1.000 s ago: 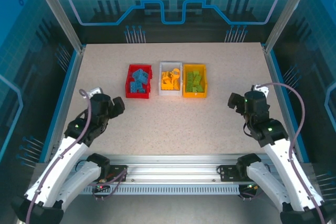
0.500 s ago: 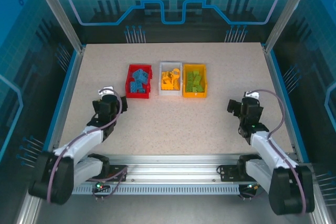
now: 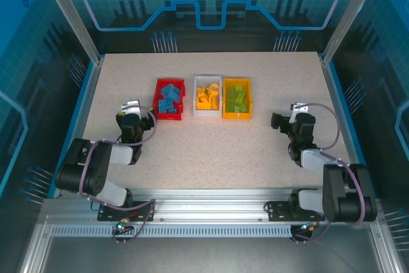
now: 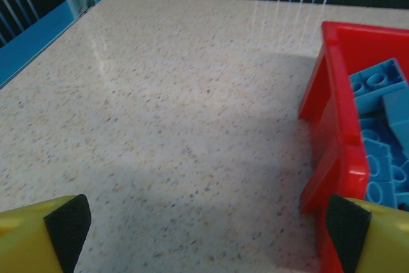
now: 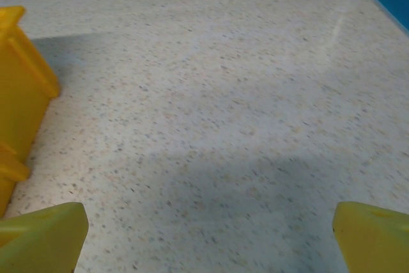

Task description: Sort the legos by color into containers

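Note:
Three containers stand in a row at the table's middle back. The red bin (image 3: 157,99) holds blue legos (image 3: 169,99), the white bin (image 3: 206,114) holds orange-yellow legos (image 3: 208,96), and the orange-yellow bin (image 3: 237,116) holds green legos (image 3: 237,98). My left gripper (image 3: 132,118) sits low just left of the red bin (image 4: 332,126), with blue legos (image 4: 383,113) showing inside. Its jaws (image 4: 208,225) stand open over bare table. My right gripper (image 3: 284,123) is low to the right of the orange-yellow bin (image 5: 19,94), also open (image 5: 209,231) with nothing in it.
Speckled tabletop (image 3: 211,151) stretches between the bins and the arm bases. A blue border (image 3: 80,113) and metal posts (image 3: 70,17) frame the table sides. An aluminium rail (image 3: 211,212) runs along the near edge.
Both arms have lowered their grippers toward the table. The grippers stayed open. Bins and legos have not moved.

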